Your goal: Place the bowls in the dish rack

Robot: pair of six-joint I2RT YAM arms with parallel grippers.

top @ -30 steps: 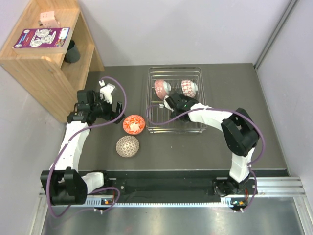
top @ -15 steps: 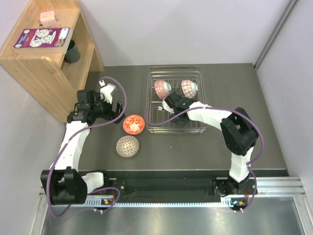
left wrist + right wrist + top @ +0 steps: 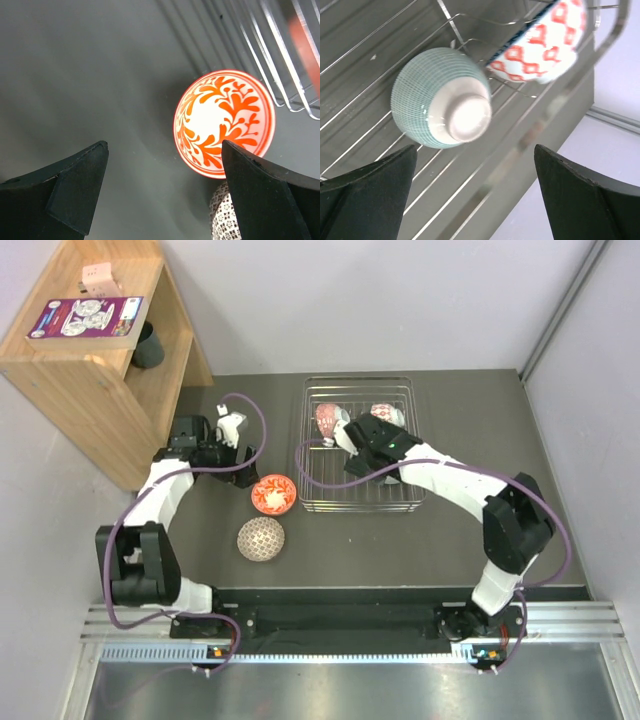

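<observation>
Nothing held on either side right now.
I've got the right gripper over the dish rack, fingers wide apart above a teal-lined bowl lying on its side, just beside a red-diamond bowl. The left gripper, also spread wide, hovers over the red-orange floral bowl on the table, just left of the rack. The beige mesh bowl sits nearer me.

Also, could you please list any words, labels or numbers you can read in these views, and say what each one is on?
None is legible.
Purple card on top of the wooden shelf: print too small to read.
Pink box behind it: no marking can be made out.
Red-orange floral bowl and mint green bowl: pattern only, no lettering.
</observation>
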